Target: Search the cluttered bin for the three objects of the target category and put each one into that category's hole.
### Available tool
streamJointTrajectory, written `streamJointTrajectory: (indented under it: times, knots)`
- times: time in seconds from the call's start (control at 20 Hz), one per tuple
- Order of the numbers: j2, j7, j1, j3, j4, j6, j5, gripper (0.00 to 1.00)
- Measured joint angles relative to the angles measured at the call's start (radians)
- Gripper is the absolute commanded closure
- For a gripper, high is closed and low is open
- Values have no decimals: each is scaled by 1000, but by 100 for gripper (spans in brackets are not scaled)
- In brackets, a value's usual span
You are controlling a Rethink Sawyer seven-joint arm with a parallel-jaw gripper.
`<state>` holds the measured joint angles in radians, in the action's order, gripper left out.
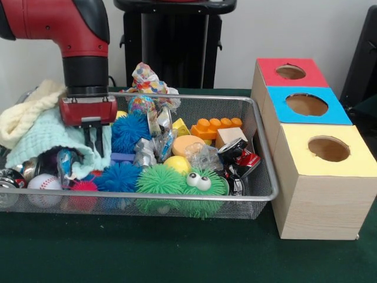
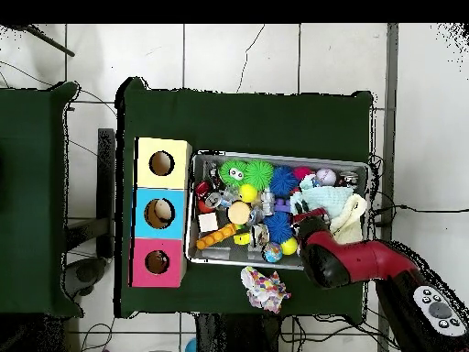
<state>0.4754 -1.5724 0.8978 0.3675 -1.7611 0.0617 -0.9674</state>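
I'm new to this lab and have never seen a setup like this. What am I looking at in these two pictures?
The red and black machine is a robot arm. Its gripper reaches down into a wide silver wire-mesh basket full of toys: a fuzzy green ball with googly eyes, a blue spiky ball, an orange building brick, a white baseball. Its fingers hold a light teal cloth. Beside the basket stand wooden boxes with round holes, panelled red, blue and yellow. One picture faces the robot; the other looks straight down.
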Motion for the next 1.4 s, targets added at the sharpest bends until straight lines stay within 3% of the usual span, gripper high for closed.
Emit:
streamJointTrajectory:
  times: [0.4,0.6,0.9,1.4]
  knots:
    - [88,-1,-2,-4,-140,1,128,100]
    - [134,-8,-65,-31,-253,25,244,100]
    - [147,-28,-177,-72,-353,102,366,100]
    - [147,-82,-302,-109,-468,227,502,100]
